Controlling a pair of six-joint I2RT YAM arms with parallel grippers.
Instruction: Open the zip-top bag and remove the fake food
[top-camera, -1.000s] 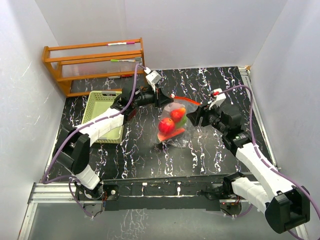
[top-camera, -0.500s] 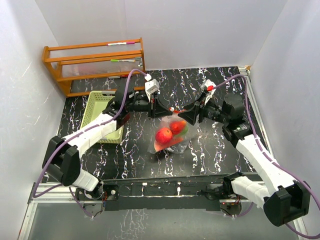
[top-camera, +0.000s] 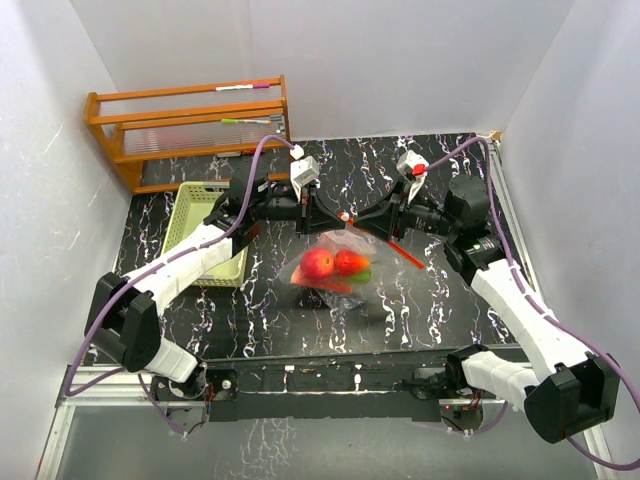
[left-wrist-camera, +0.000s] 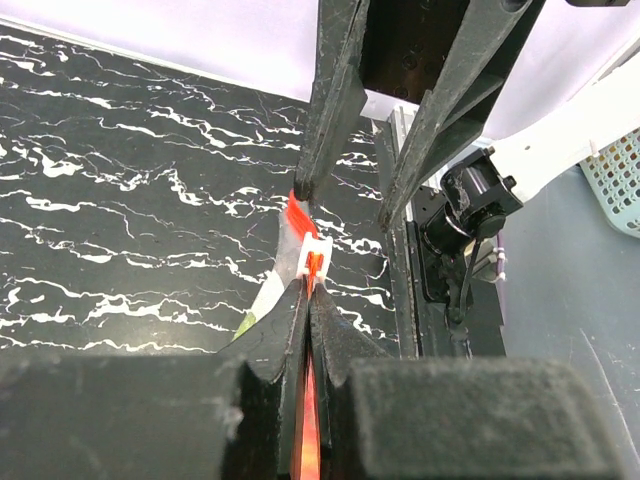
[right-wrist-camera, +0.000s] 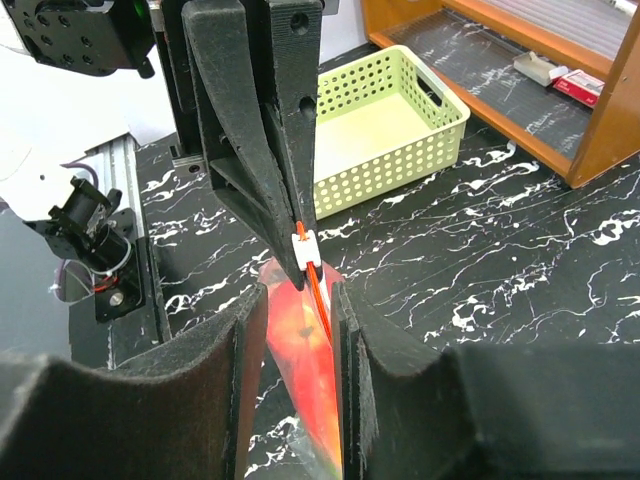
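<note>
Step in hand is the opening, by my read. The zip-top bag (top-camera: 338, 243) hangs by its top edge between the two arms over mid-table (top-camera: 250, 320); cannot tell if its bottom touches down. Fake food (top-camera: 320, 263) is all inside: two red round pieces, with a bit of green and a flat red-orange piece under them. Nothing is out yet.

Left gripper (left-wrist-camera: 309, 292) has its fingers pressed together on the red zip strip (left-wrist-camera: 298, 212), just behind the white slider (left-wrist-camera: 315, 262). Right gripper (right-wrist-camera: 298, 295) faces it from the other side with fingers spread, one on each side of the bag top, pinching nothing; the strip runs through the gap. In the top view one end of the strip trails out toward the right arm. Cannot tell whether the mouth is parted at all. Pale green basket (right-wrist-camera: 400, 170) sits well apart, on the left arm's side.

Next move, as I judge it: the right fingers close on the slider or on the strip just beside the left pinch. The two then pull apart along the strip line while the left holds firm. Risks are the thin plastic slipping, or the load inside dragging the strip out of the pinch.
</note>
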